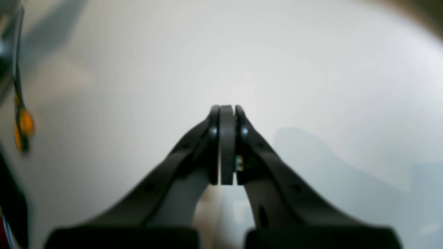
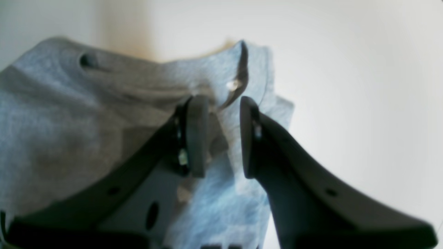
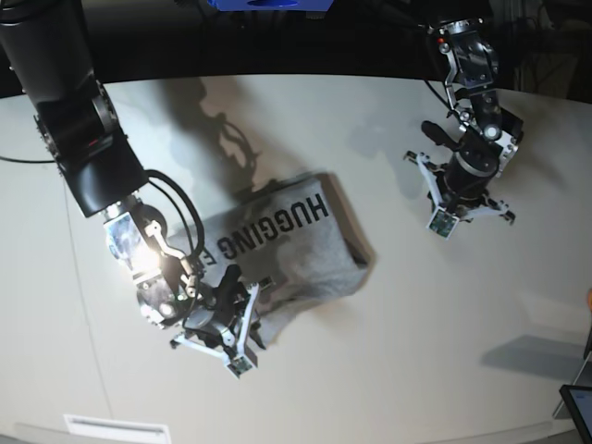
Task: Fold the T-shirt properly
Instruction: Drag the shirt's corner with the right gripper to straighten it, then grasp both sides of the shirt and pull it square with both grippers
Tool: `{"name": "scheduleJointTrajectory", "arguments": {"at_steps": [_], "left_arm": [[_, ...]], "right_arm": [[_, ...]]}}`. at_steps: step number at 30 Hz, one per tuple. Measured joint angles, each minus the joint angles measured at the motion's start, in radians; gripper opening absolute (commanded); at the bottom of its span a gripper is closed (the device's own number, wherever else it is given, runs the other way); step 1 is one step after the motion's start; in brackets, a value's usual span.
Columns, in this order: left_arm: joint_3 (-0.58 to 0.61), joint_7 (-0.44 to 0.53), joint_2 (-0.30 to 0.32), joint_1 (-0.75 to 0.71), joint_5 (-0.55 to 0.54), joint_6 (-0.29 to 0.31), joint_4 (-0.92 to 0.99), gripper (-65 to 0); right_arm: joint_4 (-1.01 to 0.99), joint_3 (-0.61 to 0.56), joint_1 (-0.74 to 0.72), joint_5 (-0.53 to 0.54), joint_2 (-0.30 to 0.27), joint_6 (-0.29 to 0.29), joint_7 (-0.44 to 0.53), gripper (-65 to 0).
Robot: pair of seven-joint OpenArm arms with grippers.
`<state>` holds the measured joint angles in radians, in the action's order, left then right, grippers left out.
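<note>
Left wrist view: the left end effector (image 1: pixel 227 145) has its two dark fingers pressed flat together with nothing between them; beneath it lies only the pale, blurred tabletop (image 1: pixel 311 69), crossed by soft grey shadows.

Right wrist view: the right end effector (image 2: pixel 223 136) stands part-way open, a clear gap between its fingers; the heather-grey T-shirt (image 2: pixel 69 121) fills the left and middle of the picture, rumpled, with a raised fold of cloth just ahead of the fingertips; grey cloth shows through the gap, but neither pad is seen pinching it, so nothing appears to be held; the bare tabletop (image 2: pixel 363 86) spreads to the right.

Base view: the T-shirt (image 3: pixel 287 245) lies bunched and partly folded a little left of the middle of the tabletop (image 3: pixel 416 370), toward its near edge, with black capital lettering facing up; the right end effector (image 3: pixel 242 326) sits at the shirt's near corner, over its crumpled edge; the left end effector (image 3: pixel 455 211) hangs above bare tabletop toward the far right corner, well apart from the shirt.
</note>
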<state>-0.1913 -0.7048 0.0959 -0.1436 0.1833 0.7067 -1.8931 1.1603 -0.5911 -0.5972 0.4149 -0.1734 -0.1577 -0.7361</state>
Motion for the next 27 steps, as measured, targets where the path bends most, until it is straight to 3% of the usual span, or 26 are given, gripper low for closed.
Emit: {"name": "scheduleJointTrajectory", "arguments": {"at_steps": [3, 7, 11, 15, 27], "left_arm": [[0.058, -0.003, -0.011, 0.014, 0.004, 0.002, 0.006, -64.0], [0.078, 0.002, -0.037, 0.077, -0.003, 0.002, 0.069, -64.5], [0.074, 0.002, -0.048, 0.117, 0.004, 0.0, 0.127, -64.5], [0.074, 0.002, -0.048, 0.153, -0.105, -0.001, 0.165, -64.7], [0.076, 0.003, -0.049, 0.209, -0.162, -0.002, 0.306, -64.7]], "right_arm": [[0.086, 0.0, 0.063, 0.004, -0.033, -0.002, -0.018, -65.0], [0.186, 0.0, 0.158, 0.0, -0.072, -0.001, -0.04, -64.7], [0.232, 0.0, 0.214, -0.001, -0.075, -0.002, -0.062, -64.7], [0.24, 0.001, 0.262, 0.0, -0.075, -0.002, -0.064, -64.7], [0.24, 0.002, 0.282, 0.0, -0.075, 0.002, -0.063, -64.7]]}}
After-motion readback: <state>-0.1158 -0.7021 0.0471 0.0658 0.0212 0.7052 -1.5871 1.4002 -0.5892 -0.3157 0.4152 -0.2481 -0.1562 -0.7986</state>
